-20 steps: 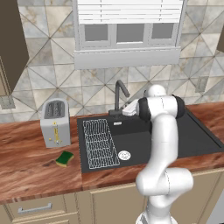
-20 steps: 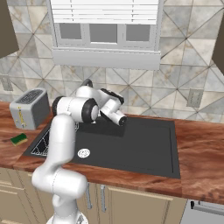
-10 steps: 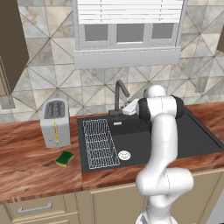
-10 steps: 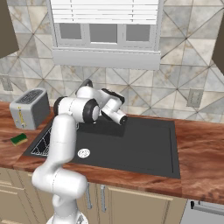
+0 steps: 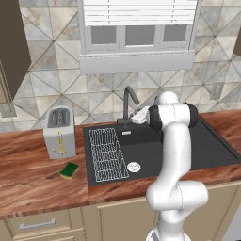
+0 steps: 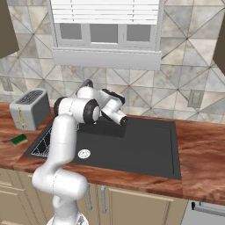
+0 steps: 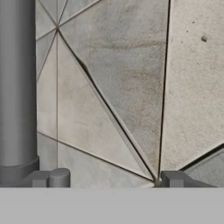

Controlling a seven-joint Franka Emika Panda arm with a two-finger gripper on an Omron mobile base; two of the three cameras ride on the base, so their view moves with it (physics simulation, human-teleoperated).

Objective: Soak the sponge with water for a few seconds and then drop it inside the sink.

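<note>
The sponge [image 5: 69, 170], green on top with a yellow edge, lies flat on the wooden counter left of the sink [image 5: 155, 153], in front of the toaster; it is also at the far left [image 6: 19, 139]. My gripper [image 5: 135, 116] is far from it, at the back of the sink beside the base of the dark faucet [image 5: 128, 101]. In the hand view the gripper [image 7: 113, 179] is open and faces the tiled wall, with nothing between its fingertips [image 7: 52, 178]. The grey faucet post [image 7: 17, 87] stands just outside the left finger. The water is out of view.
A silver toaster [image 5: 60, 132] stands on the counter behind the sponge. A white wire rack [image 5: 107, 153] lies in the left part of the sink, with the round drain [image 5: 133, 166] beside it. The tiled wall and window sill rise close behind the faucet.
</note>
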